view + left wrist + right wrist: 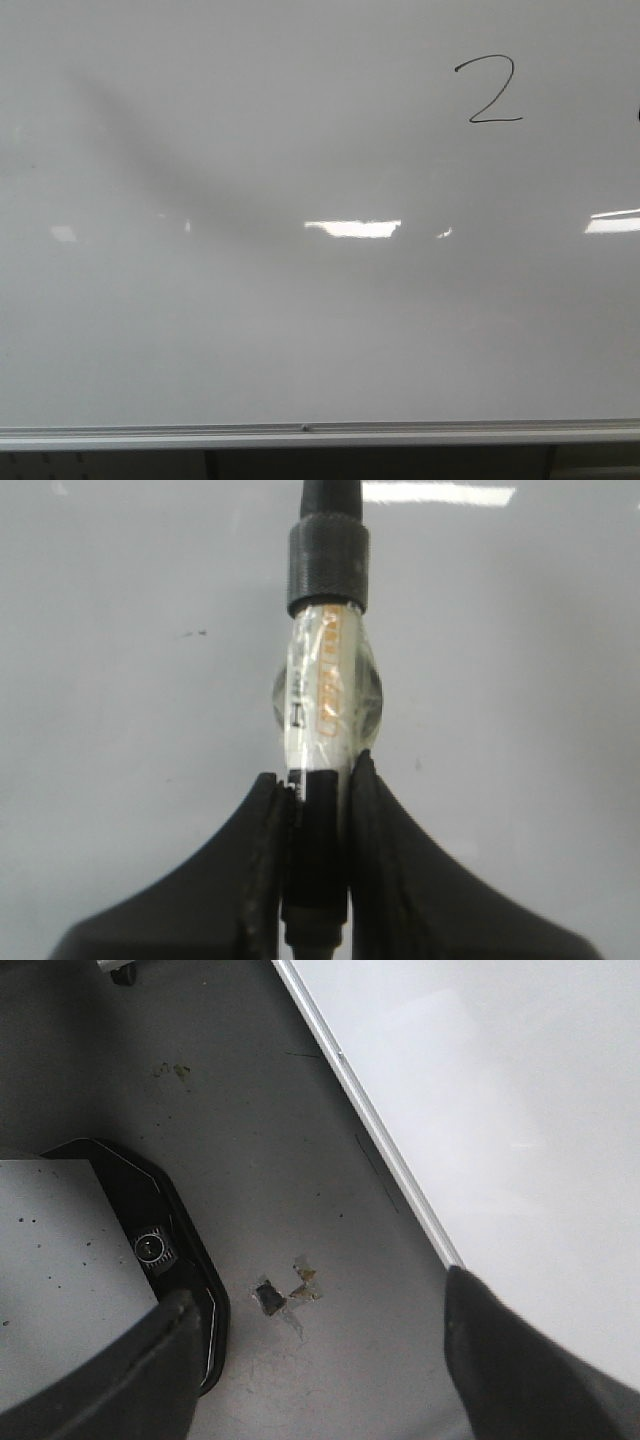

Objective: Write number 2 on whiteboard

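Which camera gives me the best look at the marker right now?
The left wrist view. There the marker fills the middle of the picture, clamped between the left tool's fingers, its black cap toward the whiteboard. The front view shows only the written number 2, no marker. The right wrist view shows the floor and the board's edge.
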